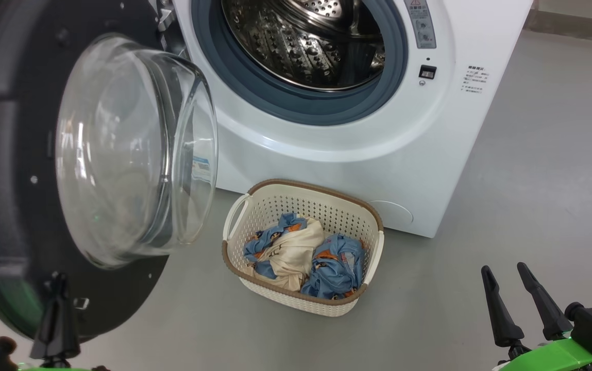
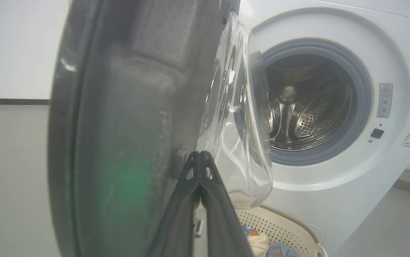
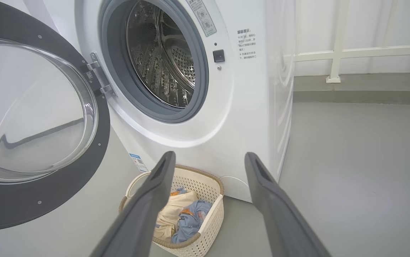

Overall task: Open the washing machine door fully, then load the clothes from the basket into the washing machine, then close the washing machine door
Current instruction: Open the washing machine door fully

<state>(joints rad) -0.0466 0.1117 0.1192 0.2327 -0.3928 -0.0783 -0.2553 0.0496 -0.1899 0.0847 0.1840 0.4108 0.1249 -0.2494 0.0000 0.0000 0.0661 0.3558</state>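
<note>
Door [image 1: 10, 196] open, left of washing machine [image 1: 326, 165], glass bowl [image 1: 131, 149] bulging right toward basket [image 1: 254, 189] of clothes [image 1: 296, 252] on floor [image 1: 533, 206] at machine's front. Left wrist view: door edge-on; right wrist view: its hinge [image 3: 99, 76]. Left gripper [image 1: 58, 281] pressed together by door rim; right gripper [image 1: 504, 269] spread.

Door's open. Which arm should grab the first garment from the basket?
Right. The right gripper is open and is over the floor right of the basket. The left gripper is shut, close by the washing machine door.

Left gripper [image 1: 57, 282] pinched together, right gripper [image 1: 504, 269] spread wide apart
</note>
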